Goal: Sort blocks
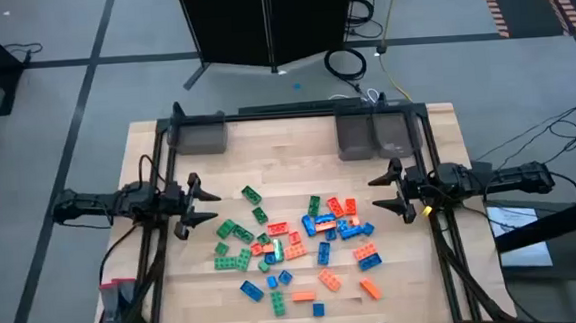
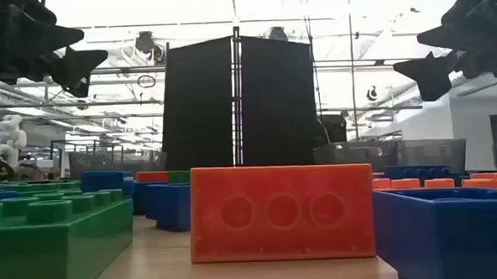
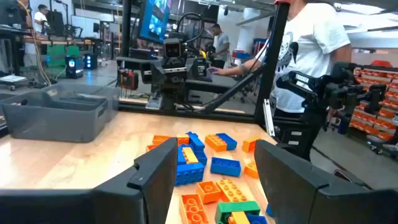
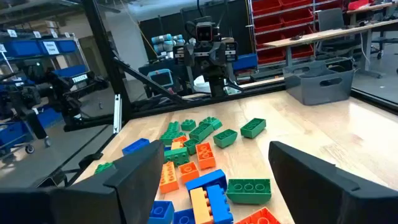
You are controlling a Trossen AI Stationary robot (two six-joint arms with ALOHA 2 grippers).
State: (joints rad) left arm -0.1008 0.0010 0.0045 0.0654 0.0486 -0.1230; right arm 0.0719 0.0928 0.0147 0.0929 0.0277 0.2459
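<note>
A: Our left gripper [image 1: 202, 203] and right gripper [image 1: 388, 192] hover at either edge of the table [image 1: 147, 150], jaws parted, grasping nothing. The blocks [image 1: 295, 243] lie scattered mid-table, between us and toward the near edge.

B: The risk we see: they're packed touching, so our fingers could nudge neighbours or pinch two together.

A: And the bins?

B: One grey bin [image 1: 197, 137] far left, two grey bins [image 1: 376, 134] far right. The far-left one looks empty; the others we can't tell.

Glossy plastic blocks [image 1: 303, 246] on smooth wooden table [image 1: 436, 293]
</note>
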